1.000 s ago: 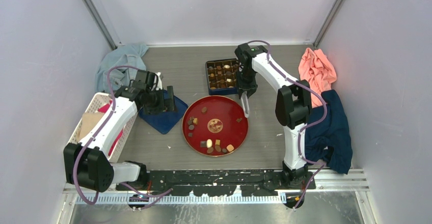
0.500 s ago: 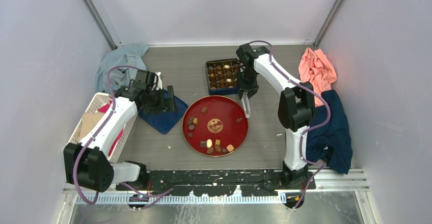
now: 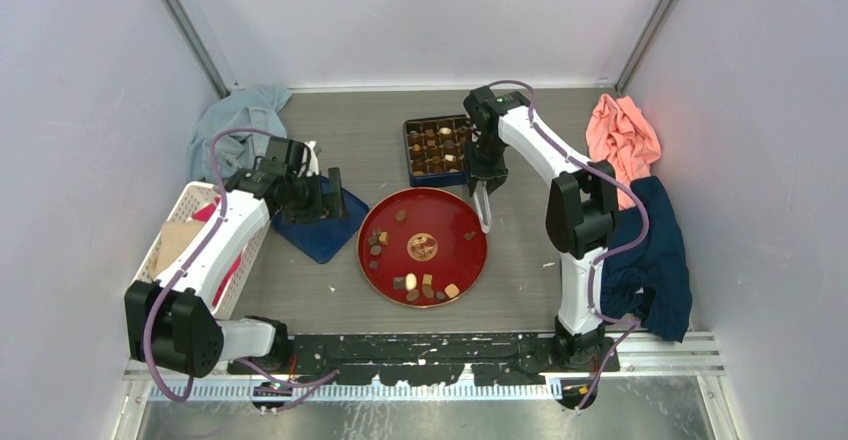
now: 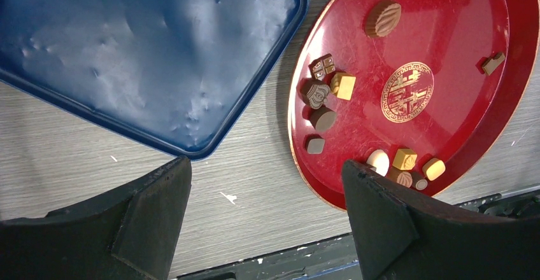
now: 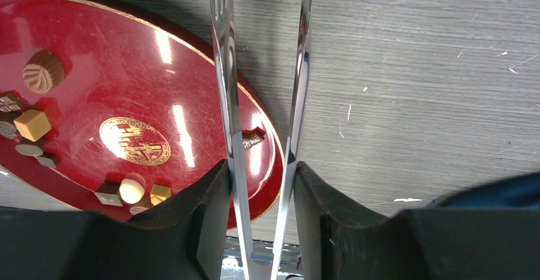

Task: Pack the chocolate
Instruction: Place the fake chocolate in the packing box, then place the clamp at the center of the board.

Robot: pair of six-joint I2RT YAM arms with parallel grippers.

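Observation:
Several small pieces of chocolate (image 3: 411, 282) lie on the round red plate (image 3: 440, 210); they show too in the left wrist view (image 4: 344, 86) and the right wrist view (image 5: 32, 124). More pieces fill the blue compartment box (image 3: 436, 148) behind the plate. My right gripper (image 3: 483, 185) (image 5: 261, 172) is shut on metal tongs (image 5: 230, 102), whose two arms run over the plate's right rim. One dark piece (image 5: 253, 141) lies between those arms. The tips of the tongs are out of view. My left gripper (image 3: 325, 195) (image 4: 267, 172) hangs open and empty left of the plate.
A blue lid (image 3: 320, 222) (image 4: 146, 57) lies left of the plate. A white basket (image 3: 185, 235) stands at the far left. A light blue cloth (image 3: 240, 115) sits at the back left; salmon (image 3: 622, 135) and navy (image 3: 650, 260) cloths lie on the right.
My right arm has shifted slightly with the tongs still in its grip. The left arm has not moved.

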